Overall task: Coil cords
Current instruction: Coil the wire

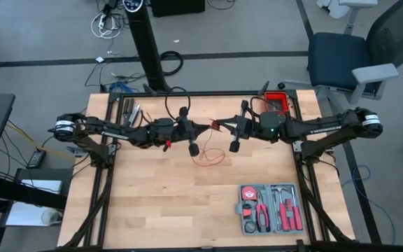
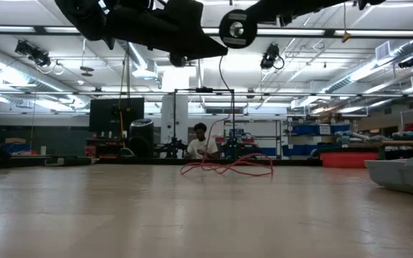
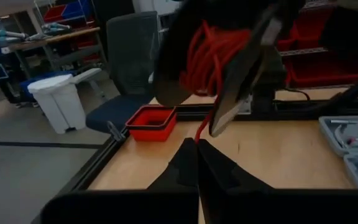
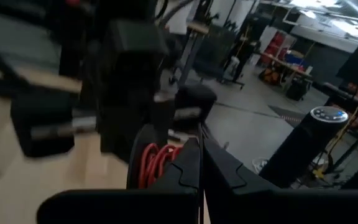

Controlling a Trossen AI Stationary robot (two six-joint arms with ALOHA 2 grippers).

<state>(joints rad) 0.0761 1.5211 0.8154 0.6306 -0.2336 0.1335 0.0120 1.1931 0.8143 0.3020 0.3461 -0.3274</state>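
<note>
The thin red cord is partly wound into a small coil (image 3: 205, 56) and partly loose in loops on the table (image 1: 212, 155), also in the low view (image 2: 228, 168). My two grippers meet tip to tip above the table's middle. My left gripper (image 3: 197, 158) (image 1: 206, 127) is shut on a strand just below the coil. My right gripper (image 4: 199, 163) (image 1: 224, 126) is shut, holding a dark spool with the coil (image 4: 156, 163) wound on it. My left gripper pinches one strand of the cord (image 3: 201, 132) between its two fingertips, coming level from the table's left. The strand runs up from the fingertips into the coil, clear of the table. My right gripper carries the spool with the coil's turns (image 4: 157, 160) on it beside one finger (image 4: 182, 168), coming level from the table's right. The coil is lifted clear of the table. Whether a strand is also pinched between the fingers is hidden.
An open grey tool case (image 1: 270, 208) with red-handled tools lies at the near right. A red bin (image 1: 277, 103) stands at the far right, and metal tools (image 1: 131, 112) lie at the far left. A person (image 2: 201, 142) sits in the room beyond the table.
</note>
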